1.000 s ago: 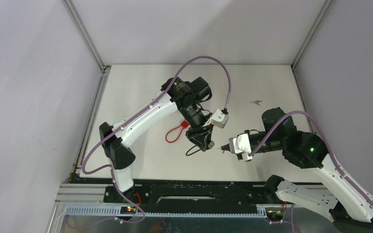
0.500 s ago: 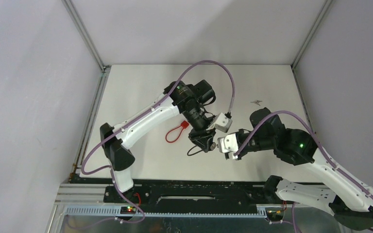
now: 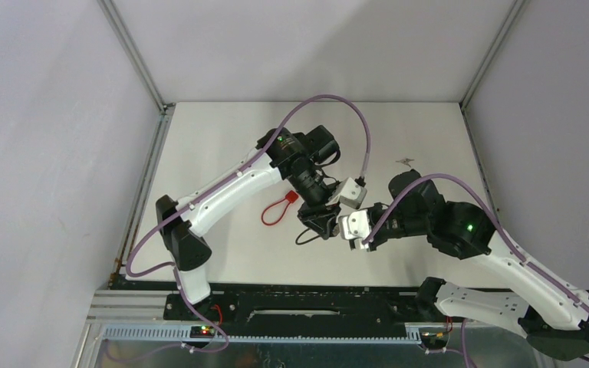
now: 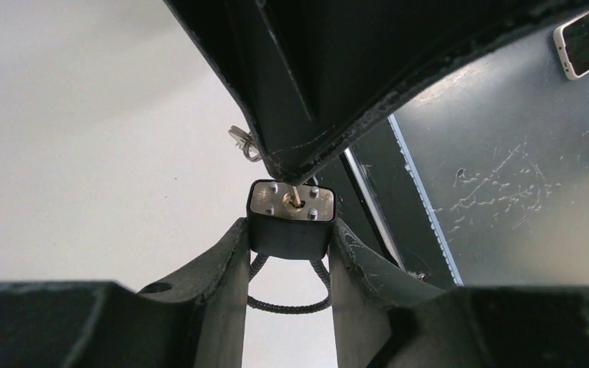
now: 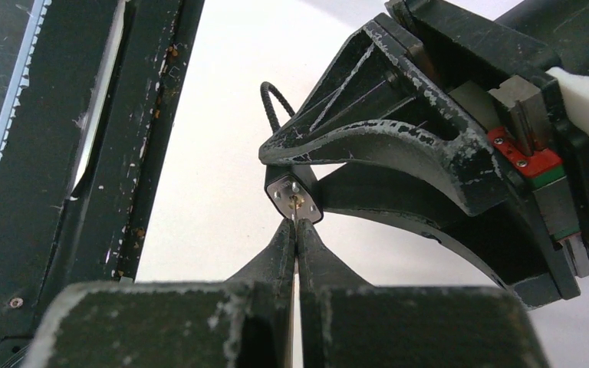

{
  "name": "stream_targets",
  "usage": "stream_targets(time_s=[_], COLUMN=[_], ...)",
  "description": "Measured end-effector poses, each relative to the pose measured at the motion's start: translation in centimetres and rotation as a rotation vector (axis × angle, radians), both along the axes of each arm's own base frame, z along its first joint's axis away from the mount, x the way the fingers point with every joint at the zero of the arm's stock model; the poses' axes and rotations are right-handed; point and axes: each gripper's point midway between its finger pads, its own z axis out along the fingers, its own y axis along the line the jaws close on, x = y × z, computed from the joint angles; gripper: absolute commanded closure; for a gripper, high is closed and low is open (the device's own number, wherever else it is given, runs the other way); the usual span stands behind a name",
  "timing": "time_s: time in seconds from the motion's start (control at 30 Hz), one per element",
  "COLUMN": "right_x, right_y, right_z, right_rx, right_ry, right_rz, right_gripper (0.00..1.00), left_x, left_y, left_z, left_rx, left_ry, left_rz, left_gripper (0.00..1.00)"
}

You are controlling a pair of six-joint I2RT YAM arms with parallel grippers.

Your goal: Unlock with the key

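Gripping padlock (image 4: 291, 205), left hand (image 4: 289, 230); key (image 5: 295, 213) at keyhole, hidden overhead.

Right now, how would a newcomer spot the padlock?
Near the middle of the white table, the left hand clamps the padlock. It is a small black block with a silver keyhole face and a dark cable loop. Unlike the red loop beside it, it is gripped, not loose.
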Motion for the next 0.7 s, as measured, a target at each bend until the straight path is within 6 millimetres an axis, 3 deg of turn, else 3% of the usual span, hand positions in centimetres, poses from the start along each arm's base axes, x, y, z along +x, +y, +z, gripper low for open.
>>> stream_targets(time_s=[0.7], right_x=[0.91], right_y=[0.71], right_z=[-0.98], right_rx=[-0.053], right_ry=[-0.015], right_rz=[-0.061], right_gripper=[1.0], left_x=[1.01], left_y=[0.31], left_z=[-0.96], left_rx=[0.081], left_ry=[-0.01], left_rz=[0.098], left_gripper=[1.0])
